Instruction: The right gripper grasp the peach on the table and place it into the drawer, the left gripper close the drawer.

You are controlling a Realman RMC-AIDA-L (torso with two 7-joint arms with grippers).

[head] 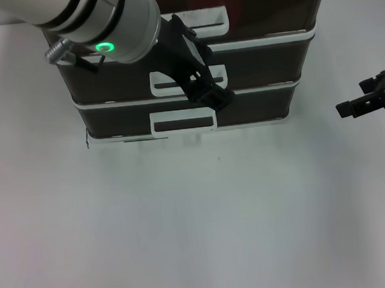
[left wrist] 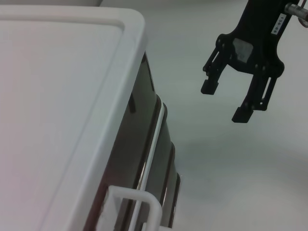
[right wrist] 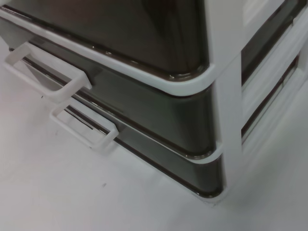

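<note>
Scanning near to far: bare white desk (head: pixel 201 237) up front, no peach on it in any view. Can't tell where the peach is; probably inside a drawer already, but the brown fronts hide it.

Right claw (head: pixel 355 107) hovers off to the right of the cabinet (head: pixel 289 14), above the desk, fingers apart, empty; the left wrist view shows it (left wrist: pixel 226 101) clearly spread.

Farther back, all three drawers look pushed in. Left claw (head: pixel 216 96) hovers in front of the cabinet, higher than the middle drawer (head: pixel 260 64). Can't tell if its fingers are apart or together.

Handling judgement: the drawer is light, stiff plastic and slides easily; push flat on the front or take the loop handle, a glossy face could slip. Peach likely soft, bruisable; grip gently around the middle.

Task looks nearly finished.
</note>
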